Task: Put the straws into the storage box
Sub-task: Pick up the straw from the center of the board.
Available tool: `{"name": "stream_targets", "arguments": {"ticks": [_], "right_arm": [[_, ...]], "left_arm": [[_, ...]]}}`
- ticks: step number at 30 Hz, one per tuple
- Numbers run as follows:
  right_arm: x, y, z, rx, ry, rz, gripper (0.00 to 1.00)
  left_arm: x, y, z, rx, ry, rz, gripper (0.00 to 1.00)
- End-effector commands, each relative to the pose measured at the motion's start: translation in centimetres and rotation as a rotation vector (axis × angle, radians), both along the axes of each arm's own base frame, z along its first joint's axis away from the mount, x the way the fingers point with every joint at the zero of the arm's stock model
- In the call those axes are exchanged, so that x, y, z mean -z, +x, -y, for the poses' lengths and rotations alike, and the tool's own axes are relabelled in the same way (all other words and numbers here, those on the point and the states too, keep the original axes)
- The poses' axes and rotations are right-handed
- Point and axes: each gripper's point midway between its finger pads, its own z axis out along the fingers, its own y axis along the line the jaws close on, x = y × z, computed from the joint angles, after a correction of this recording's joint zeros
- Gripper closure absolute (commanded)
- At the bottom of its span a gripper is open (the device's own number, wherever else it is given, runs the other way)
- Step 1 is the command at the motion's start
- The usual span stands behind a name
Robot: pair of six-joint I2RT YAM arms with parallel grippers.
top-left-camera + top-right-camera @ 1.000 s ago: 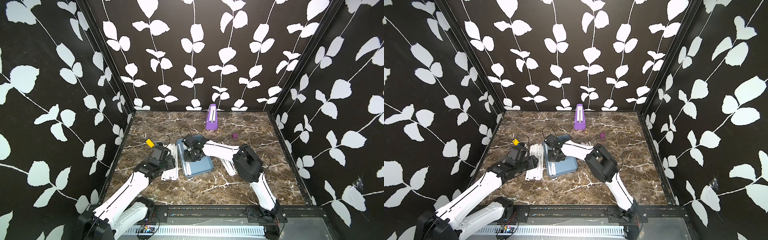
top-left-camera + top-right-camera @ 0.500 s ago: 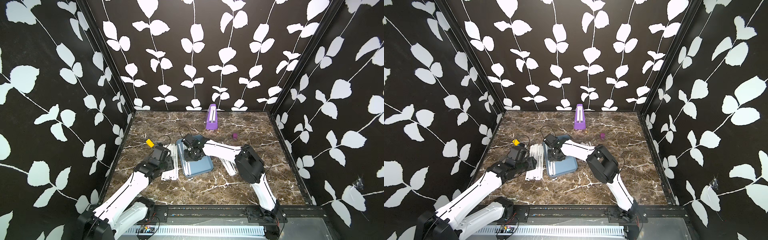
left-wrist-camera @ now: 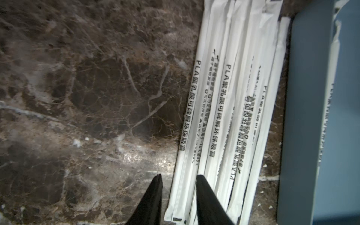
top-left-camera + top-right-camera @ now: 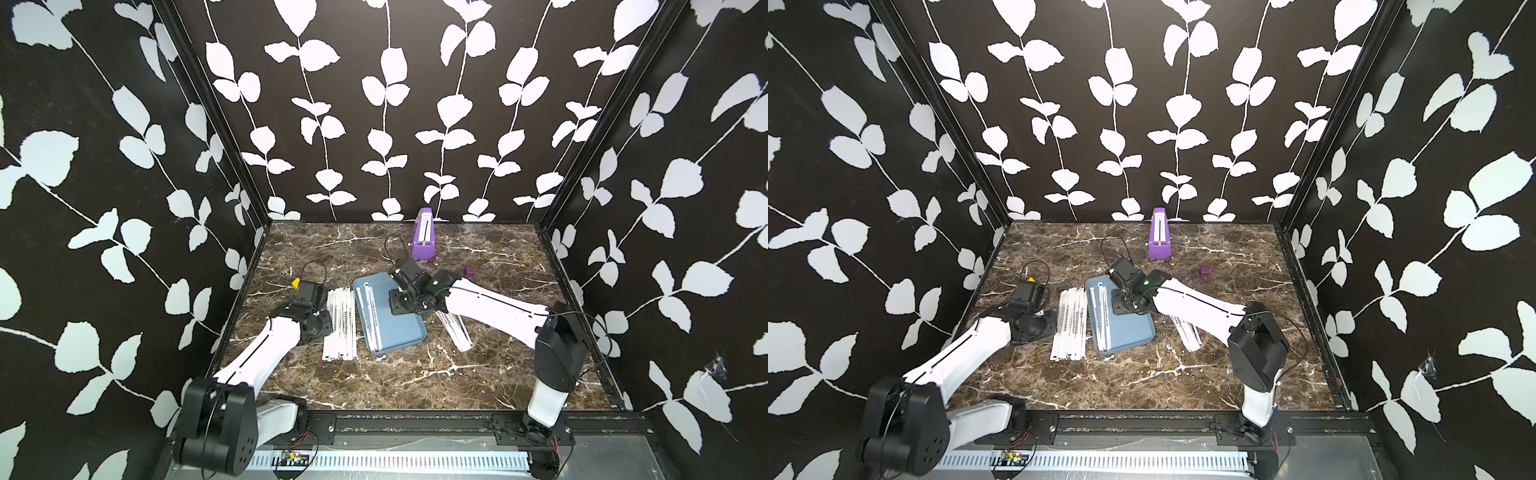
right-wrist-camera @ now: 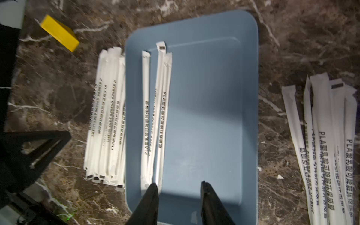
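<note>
marble tbl [image 4: 415, 374] | on it: storage box [image 4: 399, 328], straws [image 4: 341, 328] l+r of box, purple wedge [image 4: 424, 239], sm purple cube [image 4: 469, 272], yellow block [image 4: 296, 283]

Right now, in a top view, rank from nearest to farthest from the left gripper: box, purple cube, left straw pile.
1. Left straw pile, at the left gripper.
2. Box, right of that pile.
3. Purple cube, beyond the box.

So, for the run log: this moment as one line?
storage box: some straws inside | left jaws: open, empty, above outer edge of left straws | right jaws: open, empty, above box
</note>
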Motion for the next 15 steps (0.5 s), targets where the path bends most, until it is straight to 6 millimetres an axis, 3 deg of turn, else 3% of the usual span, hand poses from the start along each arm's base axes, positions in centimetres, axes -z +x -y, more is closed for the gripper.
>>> {"name": "stream_targets", "arguments": {"ticks": [1, 15], "right_arm": [[1.1, -0.1, 0.9, 0.012, -0.020, 0.000, 0.63], [1.2, -0.4, 0.3, -0.021, -0.002, -0.017, 0.64]], "left_arm": [[-0.5, 1.1, -0.3, 0.030, 0.039, 0.019, 0.68], [2.4, 1.9, 0.0, 0.050, 0.053, -0.049, 0.73]]}}
